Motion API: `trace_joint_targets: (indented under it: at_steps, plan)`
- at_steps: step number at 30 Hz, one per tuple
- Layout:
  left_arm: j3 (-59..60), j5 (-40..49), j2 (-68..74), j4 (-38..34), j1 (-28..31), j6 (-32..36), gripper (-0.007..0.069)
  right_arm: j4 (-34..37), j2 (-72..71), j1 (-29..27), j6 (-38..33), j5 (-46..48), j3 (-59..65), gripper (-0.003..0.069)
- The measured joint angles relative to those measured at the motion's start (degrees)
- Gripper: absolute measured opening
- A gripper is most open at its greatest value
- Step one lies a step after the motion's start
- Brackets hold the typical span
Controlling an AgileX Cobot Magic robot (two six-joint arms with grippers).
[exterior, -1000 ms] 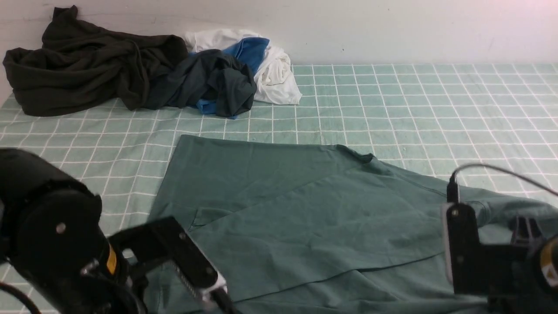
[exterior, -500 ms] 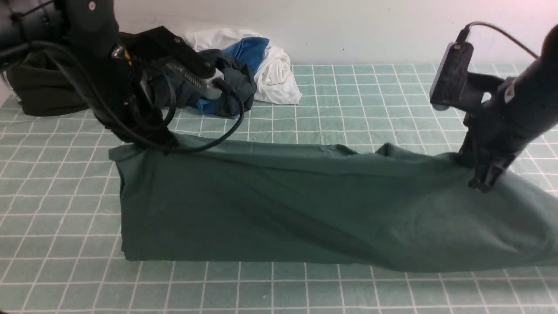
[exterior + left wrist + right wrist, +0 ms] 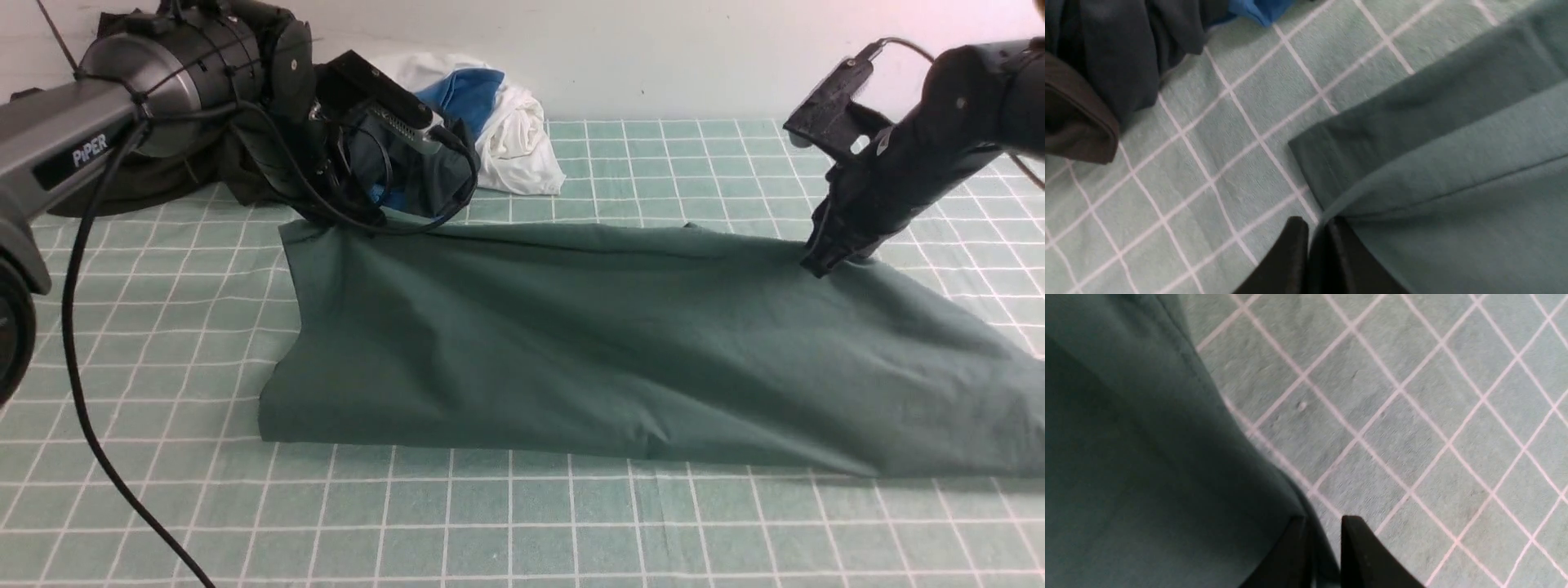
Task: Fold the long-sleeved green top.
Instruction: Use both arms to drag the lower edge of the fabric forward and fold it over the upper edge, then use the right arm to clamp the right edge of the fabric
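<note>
The green long-sleeved top (image 3: 612,343) is doubled over as a long band across the checked cloth, its fold toward me. My left gripper (image 3: 363,219) is still up above the cloth at the band's far left corner. In the left wrist view that gripper (image 3: 1316,222) is shut on the top's (image 3: 1453,163) edge, which runs in between the near-touching fingers. My right gripper (image 3: 819,263) is also up above the cloth at the far edge, right of the middle. The right wrist view shows this gripper (image 3: 1325,520) open, a gap between its fingers, with the top's (image 3: 1126,457) edge lying loosely in that gap.
A very dark garment (image 3: 122,188) lies at the back left, partly behind my left arm. Beside it sit a slate-grey garment with blue parts (image 3: 424,175) and a white cloth (image 3: 514,131). The wall runs close behind them. My left arm's cable (image 3: 82,367) hangs over the checked cloth (image 3: 571,523).
Both grippers carried the top's near edge up and over to the far side, doubling it, and that edge is still above the cloth. The right jaws have parted.
</note>
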Motion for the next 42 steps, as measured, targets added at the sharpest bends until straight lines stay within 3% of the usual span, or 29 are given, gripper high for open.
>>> trace_joint_targets:
  at_steps: [5, 8, 11, 14, 18, 23, 27, 29, 38, 42]
  plan:
    - [-0.3, -3.1, 2.1, 2.1, 0.7, -1.1, 0.0209, -1.5, 0.4, -0.6, 13.0, 3.1, -4.8, 0.0348]
    - [-1.7, -2.1, 2.1, 2.1, 0.7, -3.7, 0.0304, -3.4, -1.0, -0.7, 18.2, 9.5, -5.9, 0.0413]
    - [-4.2, 2.3, 2.1, 0.8, 0.7, -7.1, 0.0367, -3.6, -2.6, -1.8, 22.1, 15.9, -5.7, 0.0437]
    - [-5.2, 6.2, 2.1, -1.1, 0.7, -8.2, 0.0382, -1.1, -5.5, -4.2, 23.3, 18.8, -2.6, 0.0435]
    - [-5.3, 10.3, 2.1, -3.7, 0.7, -8.2, 0.0351, 1.5, -10.7, -7.1, 24.7, 18.2, 4.6, 0.0419]
    - [-5.3, 14.2, 2.1, -5.7, 0.7, -7.8, 0.0206, 2.0, -16.1, -13.1, 27.6, 15.2, 15.6, 0.0409]
    - [-5.3, 14.9, 2.1, -6.7, 0.7, -6.8, 0.0043, 2.0, -15.9, -19.4, 28.0, 12.5, 22.1, 0.0408]
    - [-5.3, 14.9, 2.0, -7.4, 0.7, -6.0, 0.0015, 2.0, -15.0, -21.2, 28.0, 10.6, 23.7, 0.0409]
    - [-5.3, 15.3, 2.0, -10.0, 0.7, -4.7, -0.0003, 2.5, -5.0, -24.1, 28.4, 4.9, 24.8, 0.0418]
    - [-5.3, 16.4, 2.0, -10.0, 0.7, -3.1, -0.0003, 3.0, -4.9, -23.9, 27.6, 5.2, 24.5, 0.0356]
